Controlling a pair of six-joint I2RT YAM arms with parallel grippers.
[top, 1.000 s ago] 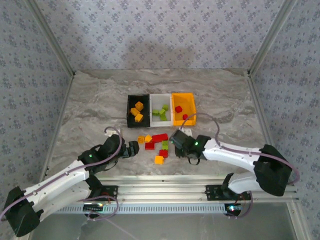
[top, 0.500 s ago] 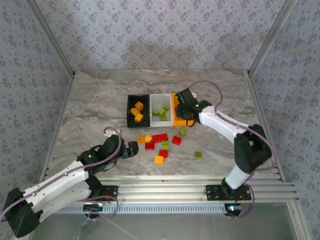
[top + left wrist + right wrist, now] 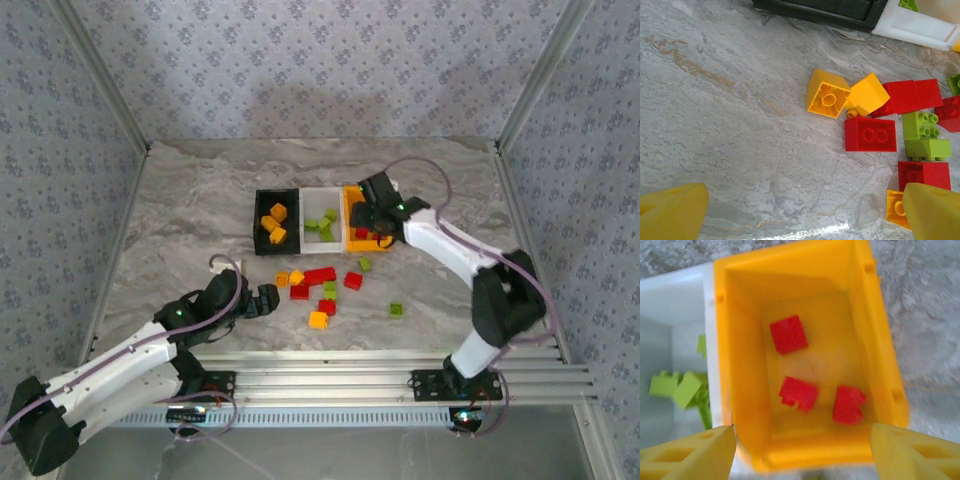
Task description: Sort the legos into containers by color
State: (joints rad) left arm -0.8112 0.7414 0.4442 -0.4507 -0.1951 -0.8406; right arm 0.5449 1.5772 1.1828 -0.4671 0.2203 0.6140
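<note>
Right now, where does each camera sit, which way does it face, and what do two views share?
Top external: above and behind the robot, looking down on the table, the left arm, the right arm and three bins.
Left wrist: low over loose legos, left gripper fingers at bottom corners.
Right wrist: straight down into the orange-yellow bin, right gripper fingers below.
Shared: top and right wrist show that bin's red legos.

A grey marbled table (image 3: 180,220) carries three joined containers (image 3: 275,248) and scattered loose legos (image 3: 320,277).

Three red legos (image 3: 788,334) lie apart inside the open orange-yellow container (image 3: 740,370).
</note>
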